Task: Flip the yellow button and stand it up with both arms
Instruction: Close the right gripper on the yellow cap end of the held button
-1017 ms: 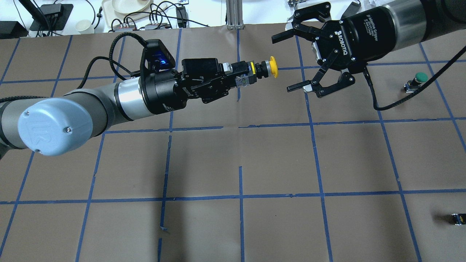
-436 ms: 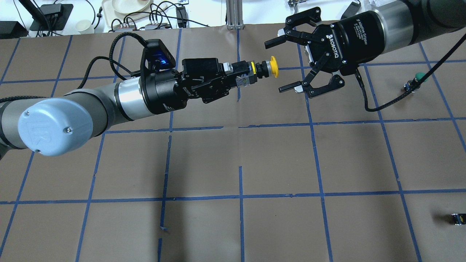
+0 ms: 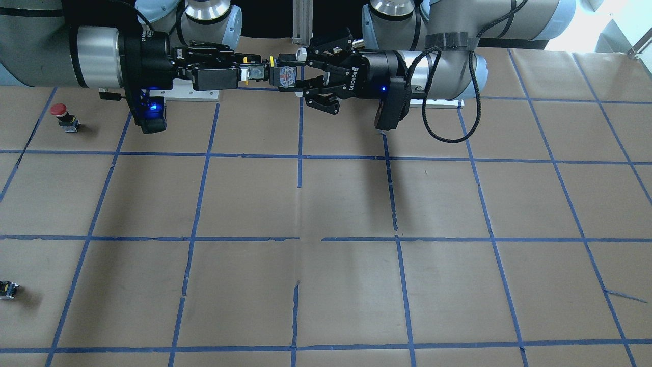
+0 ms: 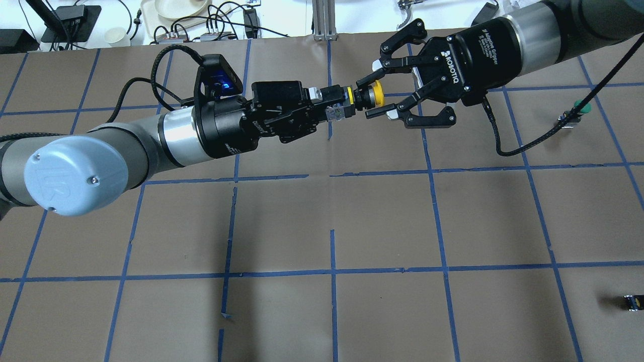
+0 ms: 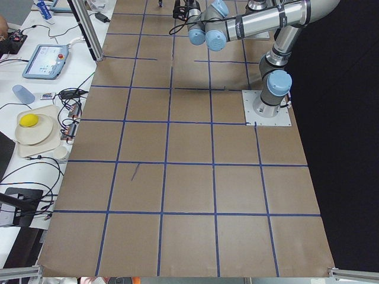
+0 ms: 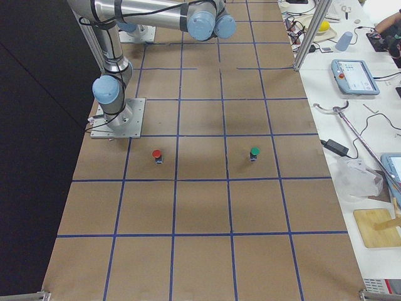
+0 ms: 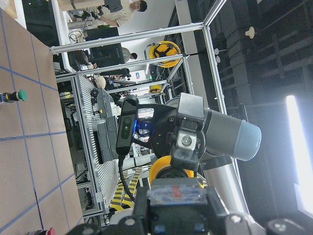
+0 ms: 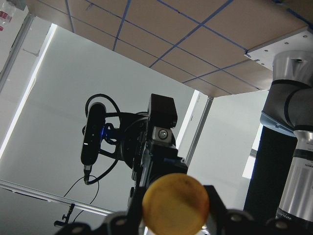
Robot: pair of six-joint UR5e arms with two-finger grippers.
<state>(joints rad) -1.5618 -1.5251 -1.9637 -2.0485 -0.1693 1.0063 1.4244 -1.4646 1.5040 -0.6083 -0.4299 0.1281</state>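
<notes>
The yellow button [image 4: 377, 94] is off the surface [image 4: 352, 226], held in the air above the far middle squares. The left pincer [image 4: 337, 100] is clamped on its grey base end. The button's long axis lies level, in line with the left arm [image 4: 126, 146], and the yellow cap points away from that arm, straight at the right pincer [image 4: 371, 95]. The right pincer stands spread, one finger on each side of the cap and black neck. The overhead view shows no clear gap at the upper finger, but no contact is recorded. The right wrist view confirms the alignment: the cap sits dead centre, face-on, between the finger bases. In my judgement this is a hand-over, and the coming move is for the right pincer to close across the axis on the cap end before the left lets go. Any offset along the axis would put the grip on the cap's rim only. Count: one yellow button, one red button [image 3: 58, 108], one green button [image 4: 582, 105], one small dark block [image 4: 631, 301], two arms, two pincers. The last three items rest on the surface, well apart from the hand-over.
</notes>
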